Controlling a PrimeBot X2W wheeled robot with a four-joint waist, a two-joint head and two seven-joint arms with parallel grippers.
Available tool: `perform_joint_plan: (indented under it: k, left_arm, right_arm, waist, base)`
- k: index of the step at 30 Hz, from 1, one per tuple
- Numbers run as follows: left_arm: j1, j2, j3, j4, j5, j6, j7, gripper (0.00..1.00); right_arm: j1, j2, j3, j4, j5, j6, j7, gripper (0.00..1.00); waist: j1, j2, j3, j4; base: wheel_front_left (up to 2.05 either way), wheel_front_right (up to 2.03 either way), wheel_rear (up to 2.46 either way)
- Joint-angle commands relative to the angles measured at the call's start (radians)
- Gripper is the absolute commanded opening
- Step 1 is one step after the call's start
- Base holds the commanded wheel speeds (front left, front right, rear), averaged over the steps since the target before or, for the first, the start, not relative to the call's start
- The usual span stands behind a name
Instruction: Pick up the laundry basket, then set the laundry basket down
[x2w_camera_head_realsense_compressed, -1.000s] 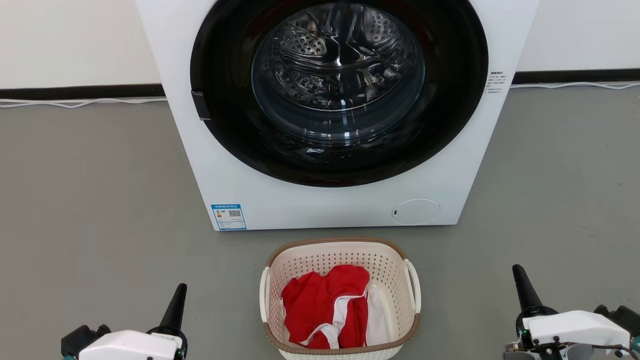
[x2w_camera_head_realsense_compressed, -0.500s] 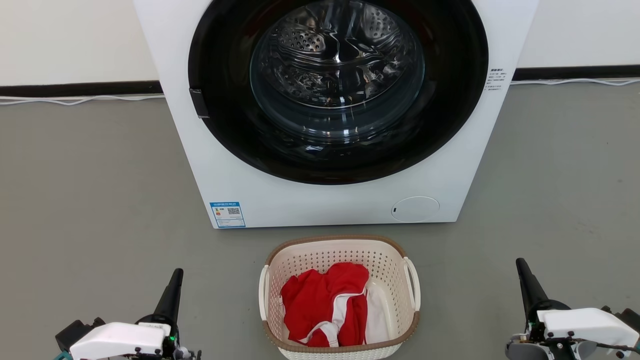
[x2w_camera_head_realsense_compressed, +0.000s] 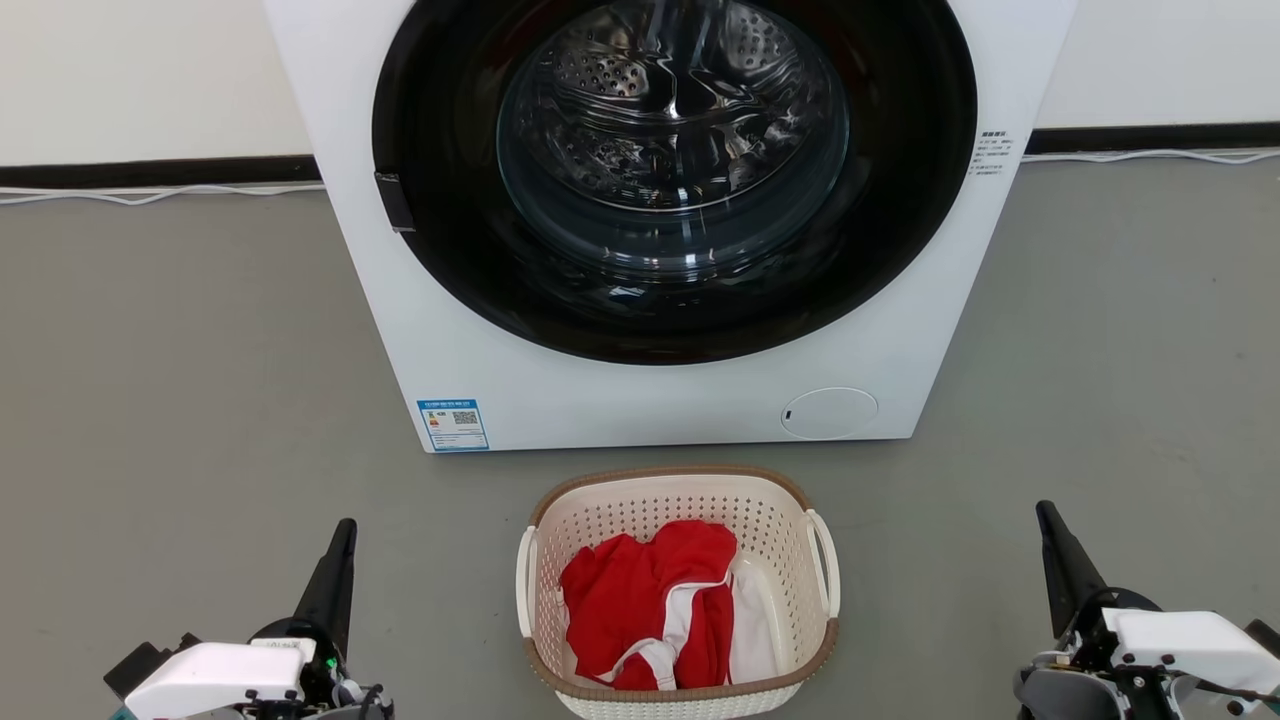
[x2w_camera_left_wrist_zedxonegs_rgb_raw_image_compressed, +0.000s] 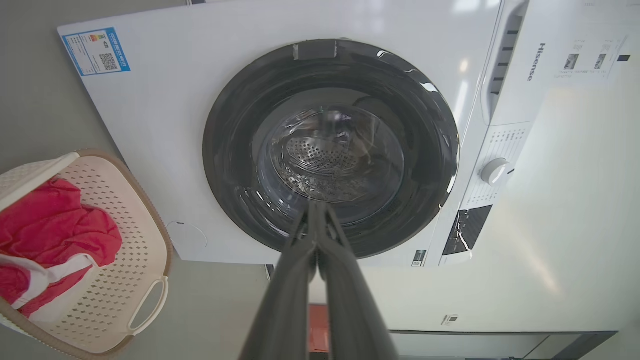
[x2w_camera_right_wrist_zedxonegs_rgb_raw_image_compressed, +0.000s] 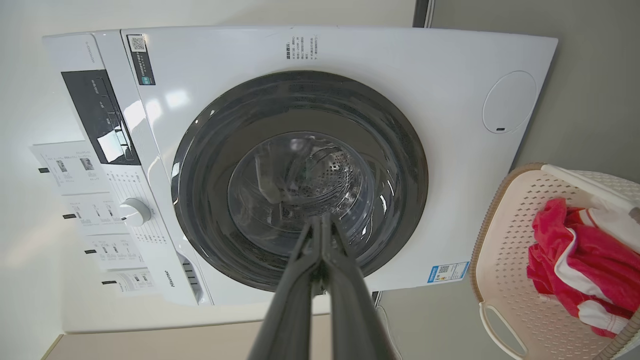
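Observation:
The laundry basket (x2w_camera_head_realsense_compressed: 680, 500), cream-white and perforated with a brown rim and white side handles, stands on the grey floor just before the washing machine, holding red and white clothing (x2w_camera_head_realsense_compressed: 650, 610). The basket (x2w_camera_left_wrist_zedxonegs_rgb_raw_image_compressed: 125, 240) lies at the left of the left wrist view, and the basket (x2w_camera_right_wrist_zedxonegs_rgb_raw_image_compressed: 505, 250) at the right of the right wrist view. My left gripper (x2w_camera_head_realsense_compressed: 345, 528) is at the lower left, well left of the basket, fingers pressed together and shut on nothing. My right gripper (x2w_camera_head_realsense_compressed: 1045, 510) is at the lower right, well right of the basket, also shut and empty.
A big white washing machine (x2w_camera_head_realsense_compressed: 600, 400) with a dark round door (x2w_camera_head_realsense_compressed: 675, 170) stands close behind the basket. A white cable (x2w_camera_head_realsense_compressed: 150, 195) runs along the black baseboard by the wall. Grey floor spreads on both sides.
The view has crept slightly, shifting machine and basket up a little. Both grippers have risen somewhat in the frame and moved a bit outward; both stay shut. The basket has not moved.

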Motion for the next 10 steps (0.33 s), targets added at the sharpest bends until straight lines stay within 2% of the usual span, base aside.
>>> perform_joint_plan:
  k: [1,10]
  left_arm:
    - [-0.057,0.005,0.039,-0.037,-0.029,-0.015,0.010,0.00]
    - [-0.057,0.005,0.039,-0.037,-0.029,-0.015,0.010,0.00]
  right_arm:
    - [-0.043,-0.005,0.017,-0.043,0.043,0.007,0.019,0.00]
    - [-0.043,-0.005,0.017,-0.043,0.043,0.007,0.019,0.00]
  waist:
    - [0.0000,0.0000,0.001,0.000]
    - [0.0000,0.0000,0.001,0.000]
  base:
    - [0.00,0.00,0.00]
    - [0.00,0.00,0.00]
